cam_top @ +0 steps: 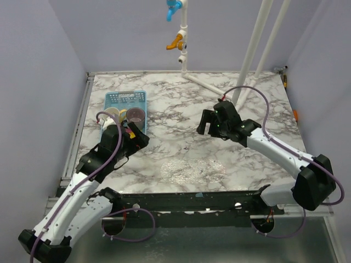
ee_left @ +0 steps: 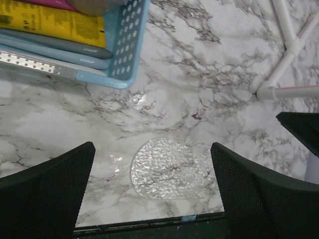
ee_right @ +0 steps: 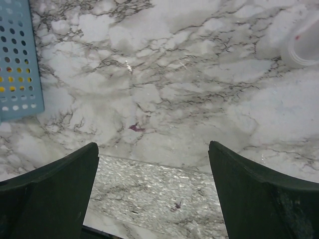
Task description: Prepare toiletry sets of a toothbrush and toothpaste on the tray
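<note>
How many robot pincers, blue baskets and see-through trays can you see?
Black mesh-padded robot pincers: 2, the left pincer and the right pincer
Light-blue perforated plastic basket: 1
Clear bumpy plastic tray: 1
Total: 4

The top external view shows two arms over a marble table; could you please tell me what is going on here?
Two robot arms are preparing toiletry sets, but neither holds anything. The left end effector is open beside the light-blue basket, which holds the yellow toothpaste and what look like toothbrush handles. The right end effector is open too, above the marble table. The clear tray near the front edge has nothing on it yet.
</note>
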